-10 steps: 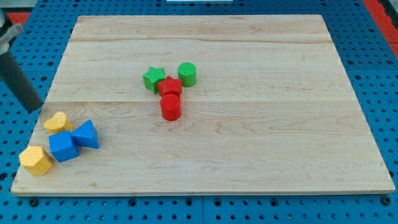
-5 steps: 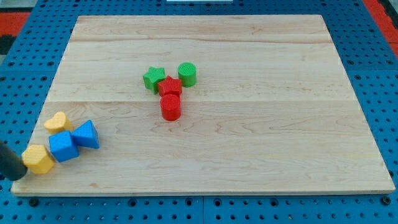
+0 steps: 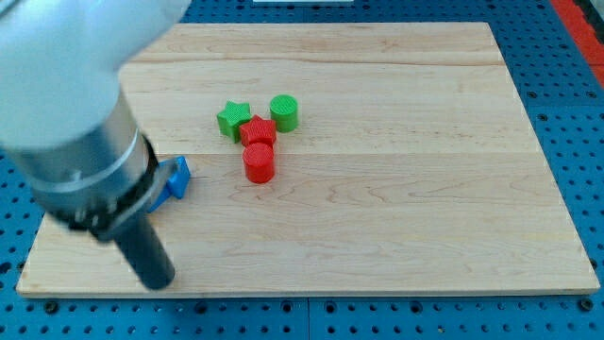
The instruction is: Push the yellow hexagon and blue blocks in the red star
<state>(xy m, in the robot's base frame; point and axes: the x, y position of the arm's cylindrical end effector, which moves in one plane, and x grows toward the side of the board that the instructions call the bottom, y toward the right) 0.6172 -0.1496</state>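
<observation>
My tip (image 3: 154, 282) at the board's (image 3: 425, 236) near left edge, touching no visible block, nothing grasped, arm body hiding the left side, blue block (image 3: 176, 178) peeking beside it, yellow hexagon hidden, red cylinder (image 3: 259, 163), red star (image 3: 257, 130), green star (image 3: 232, 119), green cylinder (image 3: 284, 111) mid-board.

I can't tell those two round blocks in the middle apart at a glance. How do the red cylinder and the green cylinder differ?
Colour: the red cylinder is red, the green cylinder green. Place: the green cylinder sits nearer the view's top and further to the view's right; the red cylinder is below it. Neighbours: the red cylinder sits just below the red star, the green cylinder at the star's upper right. Both stand upright and look alike in size and shape.
</observation>
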